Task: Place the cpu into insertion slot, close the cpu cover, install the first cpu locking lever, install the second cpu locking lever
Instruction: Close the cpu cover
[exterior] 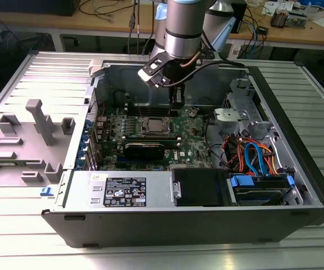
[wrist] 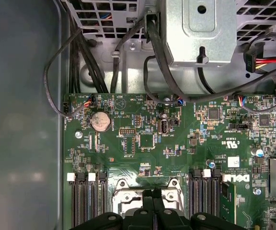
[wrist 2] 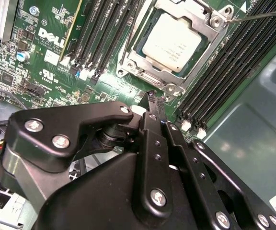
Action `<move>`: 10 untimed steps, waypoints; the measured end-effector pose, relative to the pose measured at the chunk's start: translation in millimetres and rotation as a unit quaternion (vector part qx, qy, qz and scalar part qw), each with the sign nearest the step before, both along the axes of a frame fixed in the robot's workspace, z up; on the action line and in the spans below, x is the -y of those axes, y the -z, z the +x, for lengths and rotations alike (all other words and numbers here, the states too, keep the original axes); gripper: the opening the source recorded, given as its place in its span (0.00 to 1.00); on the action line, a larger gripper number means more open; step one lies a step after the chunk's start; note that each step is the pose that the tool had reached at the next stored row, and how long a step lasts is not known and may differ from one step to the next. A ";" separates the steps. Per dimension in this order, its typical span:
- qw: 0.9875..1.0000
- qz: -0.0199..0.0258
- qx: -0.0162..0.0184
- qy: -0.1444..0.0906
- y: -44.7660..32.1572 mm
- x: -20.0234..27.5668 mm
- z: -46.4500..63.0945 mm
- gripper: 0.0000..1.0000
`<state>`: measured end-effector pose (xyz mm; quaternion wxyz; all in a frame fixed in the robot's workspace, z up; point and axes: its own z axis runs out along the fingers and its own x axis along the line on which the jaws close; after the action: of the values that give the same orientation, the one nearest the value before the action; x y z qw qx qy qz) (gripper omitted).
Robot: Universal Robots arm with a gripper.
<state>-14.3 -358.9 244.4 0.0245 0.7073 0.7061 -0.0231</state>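
I have the black two-fingered end effector (exterior: 176,104) hanging down inside the open dark-grey computer case (exterior: 297,185). The case lies on its side on the ribbed silver metal worktop (exterior: 151,253).

In both wrist views the fingertips (wrist 2: 151,95) (wrist: 148,199) are pressed together, closed, with nothing between them.

Now the chip. The flat square cpu (wrist 2: 173,40) with its dull silver top is seated in the square, metal-rimmed insertion slot (wrist 2: 145,73) on the green circuit board (wrist 2: 42,62). The thin silver-grey cpu cover (wrist 2: 206,48) lies flat over it, and the chip's top shows through the big square cut-out.

A thin metal lever rod (wrist 2: 260,16) runs from the cover's corner out over the long black memory slots (wrist 2: 224,76). I can't tell whether it is latched.

In the second wrist view the closed tips sit just beside the slot's edge, over bare board, clear of the cover. Whether they touch the board, I can't tell. In the exterior view the end effector hangs just beyond the slot, toward the case's far wall.

In the first wrist view, banks of memory slots flank the socket on both sides. A round silver coin battery (wrist: 100,122) sits farther up the board, with black cables (wrist: 80,52) and a grey metal drive cage (wrist: 200,28) beyond it.
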 end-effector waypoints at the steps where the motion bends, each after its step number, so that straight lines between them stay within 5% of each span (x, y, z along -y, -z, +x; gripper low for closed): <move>1: 1.000 0.000 0.000 0.000 0.0 0.0 -0.1 0.11; 10: 1.000 0.000 0.000 0.000 0.0 0.0 -1.6 0.11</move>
<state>-15.9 -358.8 244.4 0.0245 0.7073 0.7062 -0.0231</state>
